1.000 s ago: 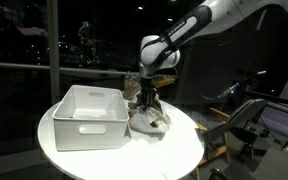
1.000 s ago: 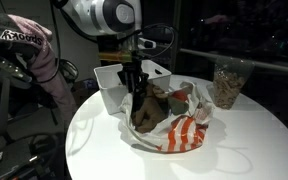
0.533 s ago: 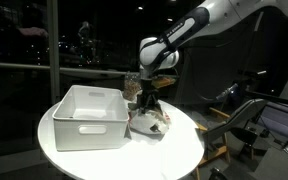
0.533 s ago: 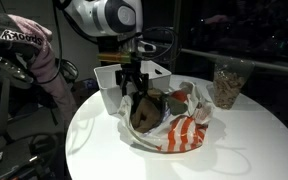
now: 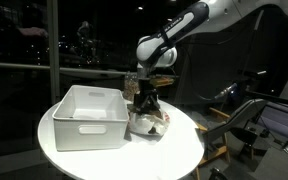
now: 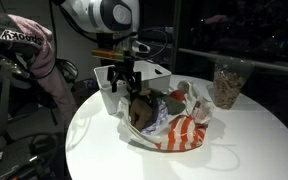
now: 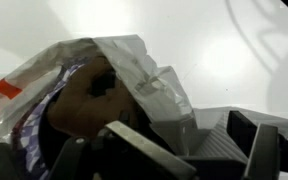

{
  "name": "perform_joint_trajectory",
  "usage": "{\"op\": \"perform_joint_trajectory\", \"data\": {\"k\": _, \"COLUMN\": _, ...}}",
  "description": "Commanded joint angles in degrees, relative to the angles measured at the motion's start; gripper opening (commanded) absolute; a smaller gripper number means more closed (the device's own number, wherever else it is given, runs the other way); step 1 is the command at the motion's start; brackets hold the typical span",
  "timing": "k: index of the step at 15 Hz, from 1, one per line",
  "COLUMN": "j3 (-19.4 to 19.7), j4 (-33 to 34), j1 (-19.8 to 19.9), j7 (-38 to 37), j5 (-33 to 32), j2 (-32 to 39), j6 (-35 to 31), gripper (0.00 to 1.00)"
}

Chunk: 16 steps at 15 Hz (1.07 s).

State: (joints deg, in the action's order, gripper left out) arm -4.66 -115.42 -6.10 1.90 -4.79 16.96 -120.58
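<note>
My gripper hangs open just above the near edge of a crumpled plastic bag with red and white stripes, and holds nothing. In an exterior view the fingers spread over the bag's left side, next to the white bin. A brown lump lies inside the bag. In the wrist view the clear bag and the brown lump fill the left, with my gripper open at the bottom and a flap of bag between the fingers.
The white rectangular bin stands on the round white table beside the bag. A glass jar with brownish contents stands at the table's far side. A pink jacket hangs on a chair beside the table, and chairs stand close by.
The gripper has gone from nearly shut on the bag to wide open and has lifted a little. The bag has settled and slumped open on the table.
</note>
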Motion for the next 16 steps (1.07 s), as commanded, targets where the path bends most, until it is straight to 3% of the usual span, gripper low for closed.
{"op": "perform_joint_trajectory", "data": {"k": 1, "j3": -1.2, "j4": 0.8, "j1": 0.2, "j7": 3.0, "j5": 2.1, "j2": 1.8, "j6": -1.1, "gripper": 1.0}}
{"op": "perform_joint_trajectory", "data": {"k": 6, "j3": -0.7, "j4": 1.3, "j1": 0.3, "j7": 2.2, "j5": 1.4, "j2": 4.9, "j6": -2.3, "gripper": 1.0}}
{"op": "perform_joint_trajectory", "data": {"k": 7, "j3": -0.7, "j4": 1.5, "j1": 0.5, "j7": 1.8, "j5": 1.9, "j2": 5.5, "j6": -2.8, "gripper": 0.75}}
{"op": "perform_joint_trajectory", "data": {"k": 9, "j3": -0.7, "j4": 1.1, "j1": 0.5, "j7": 2.3, "j5": 1.5, "j2": 6.1, "j6": -4.6, "gripper": 0.66}}
{"op": "perform_joint_trajectory", "data": {"k": 16, "j3": 0.3, "j4": 0.9, "j1": 0.2, "j7": 1.0, "j5": -0.1, "j2": 7.1, "j6": -9.3, "gripper": 0.11}}
